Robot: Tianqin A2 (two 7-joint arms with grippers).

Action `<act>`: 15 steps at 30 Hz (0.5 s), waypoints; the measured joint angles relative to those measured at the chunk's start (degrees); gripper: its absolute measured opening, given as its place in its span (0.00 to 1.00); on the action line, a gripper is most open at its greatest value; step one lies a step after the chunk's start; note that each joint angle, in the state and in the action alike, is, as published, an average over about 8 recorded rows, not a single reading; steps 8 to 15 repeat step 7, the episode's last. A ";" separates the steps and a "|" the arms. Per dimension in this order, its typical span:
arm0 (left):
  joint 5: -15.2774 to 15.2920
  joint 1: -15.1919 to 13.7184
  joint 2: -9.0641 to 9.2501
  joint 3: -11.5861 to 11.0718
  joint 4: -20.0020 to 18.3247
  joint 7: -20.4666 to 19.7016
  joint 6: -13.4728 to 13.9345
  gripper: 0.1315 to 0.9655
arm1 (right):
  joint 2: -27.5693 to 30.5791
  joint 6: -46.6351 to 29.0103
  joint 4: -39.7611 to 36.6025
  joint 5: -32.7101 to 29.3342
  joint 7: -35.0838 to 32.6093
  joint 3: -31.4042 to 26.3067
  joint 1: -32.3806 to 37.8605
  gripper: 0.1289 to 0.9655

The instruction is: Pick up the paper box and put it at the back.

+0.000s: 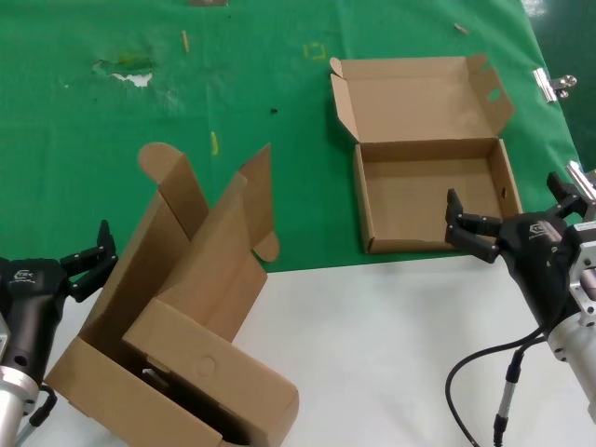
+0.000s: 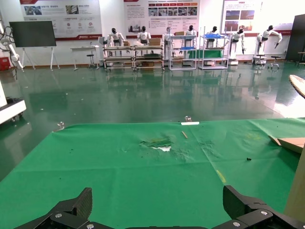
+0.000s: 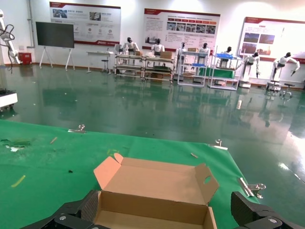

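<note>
The paper box [image 1: 433, 186] lies open on the green cloth, its lid [image 1: 419, 93] folded away toward the back [image 1: 233, 74]. My right gripper [image 1: 503, 191] is open at the box's near right corner, with its fingers in the air above the box. In the right wrist view the paper box [image 3: 157, 183] sits just ahead of the open right gripper [image 3: 167, 212], and nothing is held. My left gripper [image 1: 90, 256] is open and idle at the left edge of the table; in its own view the left gripper [image 2: 157, 205] faces bare green cloth.
Tall nested cardboard boxes [image 1: 177, 317] with upright flaps stand at the near left on the white tabletop [image 1: 391, 354], close to my left arm. A metal clip [image 1: 554, 86] holds the cloth at the right edge. Small scraps and a stain [image 1: 126, 70] mark the cloth.
</note>
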 joint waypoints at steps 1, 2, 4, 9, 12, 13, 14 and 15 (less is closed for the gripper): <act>0.00 0.00 0.00 0.00 0.00 0.00 0.00 1.00 | 0.00 0.00 0.00 0.00 0.00 0.00 0.00 1.00; 0.00 0.00 0.00 0.00 0.00 0.00 0.00 1.00 | 0.00 0.00 0.00 0.00 0.00 0.00 0.00 1.00; 0.00 0.00 0.00 0.00 0.00 0.00 0.00 1.00 | 0.00 0.00 0.00 0.00 0.00 0.00 0.00 1.00; 0.01 0.00 0.00 0.00 0.00 0.00 0.00 1.00 | 0.00 0.00 0.00 0.00 0.00 0.00 0.00 1.00; 0.01 0.00 0.00 0.00 0.00 0.00 0.00 1.00 | 0.00 0.00 0.00 0.00 0.00 0.00 0.00 1.00; 0.01 0.00 0.00 0.00 0.00 0.00 0.00 1.00 | 0.00 0.00 0.00 0.00 0.00 0.00 0.00 1.00; 0.01 0.00 0.00 0.00 0.00 0.00 0.00 1.00 | 0.00 0.00 0.00 0.00 0.00 0.00 0.00 1.00; 0.01 0.00 0.00 0.00 0.00 0.00 0.00 1.00 | 0.00 0.00 0.00 0.00 0.00 0.00 0.00 1.00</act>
